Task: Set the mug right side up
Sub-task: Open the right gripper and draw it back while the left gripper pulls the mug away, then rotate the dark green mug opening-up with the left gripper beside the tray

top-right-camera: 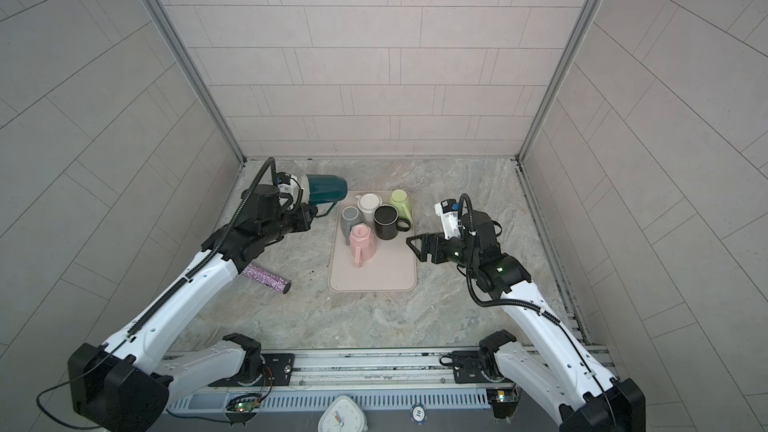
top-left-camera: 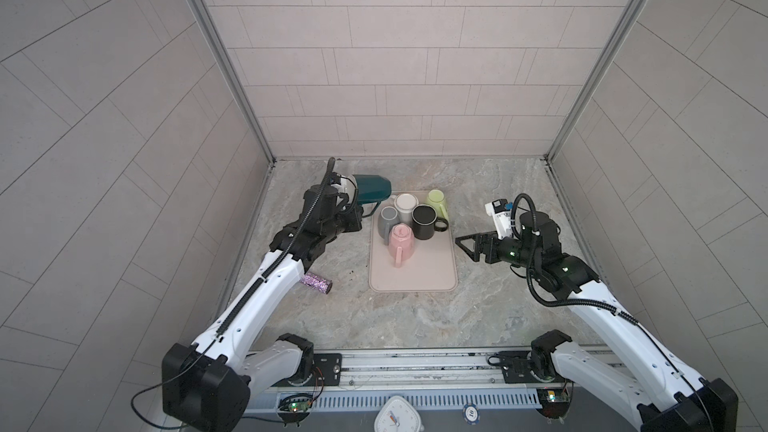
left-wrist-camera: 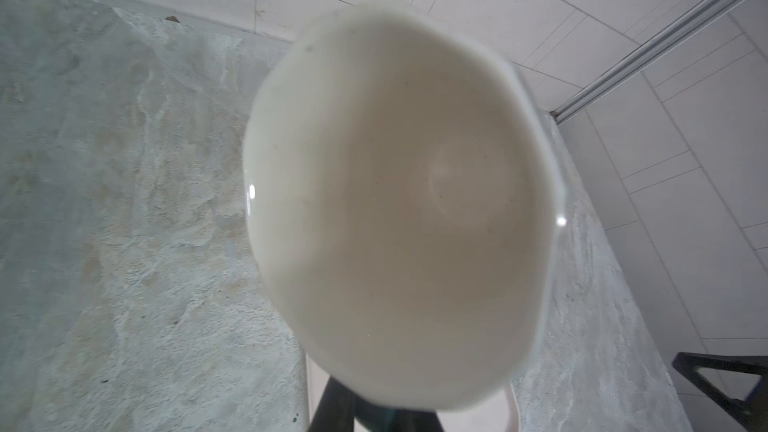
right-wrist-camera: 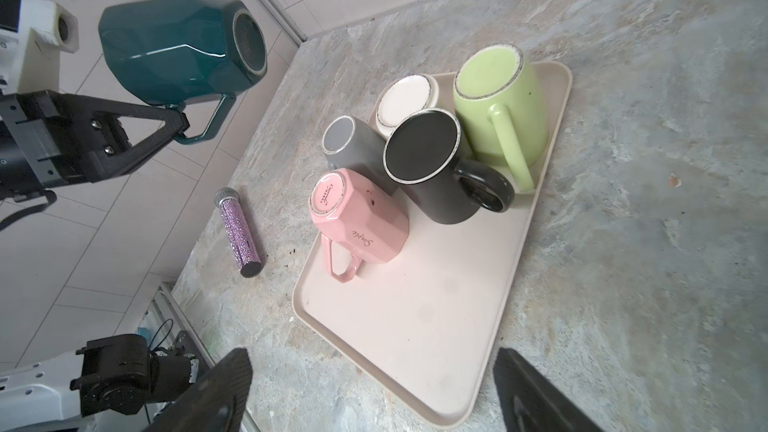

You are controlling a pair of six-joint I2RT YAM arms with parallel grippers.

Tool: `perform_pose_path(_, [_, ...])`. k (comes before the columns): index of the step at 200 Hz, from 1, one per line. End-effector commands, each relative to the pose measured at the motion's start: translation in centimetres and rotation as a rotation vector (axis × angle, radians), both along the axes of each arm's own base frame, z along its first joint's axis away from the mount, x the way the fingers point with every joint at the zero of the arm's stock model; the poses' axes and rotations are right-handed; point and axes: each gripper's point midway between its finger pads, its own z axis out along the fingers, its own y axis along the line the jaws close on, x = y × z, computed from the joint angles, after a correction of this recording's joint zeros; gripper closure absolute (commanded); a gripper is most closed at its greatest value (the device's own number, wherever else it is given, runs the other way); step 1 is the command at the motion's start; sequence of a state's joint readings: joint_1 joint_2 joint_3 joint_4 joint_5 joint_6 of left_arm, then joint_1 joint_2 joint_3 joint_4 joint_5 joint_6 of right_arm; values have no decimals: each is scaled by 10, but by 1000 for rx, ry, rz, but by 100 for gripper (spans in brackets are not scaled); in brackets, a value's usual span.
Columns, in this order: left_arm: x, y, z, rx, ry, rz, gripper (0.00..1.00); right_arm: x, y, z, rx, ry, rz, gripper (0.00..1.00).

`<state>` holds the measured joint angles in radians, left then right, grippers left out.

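Teal mug (top-left-camera: 372, 191) hangs on its side above the worktop (top-left-camera: 415, 326), its handle clamped in the left tool (right-wrist-camera: 178, 121). Right tool (top-left-camera: 464, 248) hovers, jaws apart, beside the tray (top-left-camera: 415, 280).

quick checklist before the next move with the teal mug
1. left pincer shut on the teal mug handle: ok
2. teal mug upright: not ok, it is on its side in the air
3. right pincer open, touching no mug: ok
4. bare tray room in front of the pink mug: ok
5. grip firm enough for turning: cannot tell
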<state>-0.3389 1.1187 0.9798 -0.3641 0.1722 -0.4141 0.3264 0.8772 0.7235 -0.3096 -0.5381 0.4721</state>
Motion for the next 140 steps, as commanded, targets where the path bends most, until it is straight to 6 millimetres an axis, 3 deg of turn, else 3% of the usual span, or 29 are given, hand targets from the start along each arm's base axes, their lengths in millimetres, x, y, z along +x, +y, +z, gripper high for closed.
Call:
perform_pose_path(1, [3,20,31,76,-97,63,100,-8,-5,-1,-44,-7,15,7])
perform_pose_path(29, [-1,44,18,172,-77,157,100,-13,-8,-6,-70,-13,24,8])
perform_pose_path(66, [1,61,-1,286,-12,210,100,-21,-16,-16,-133,2,9,8])
perform_pose_path(140, [16,71,-29,461,103,199,100,-26,-11,-15,-141,-7,35,8])
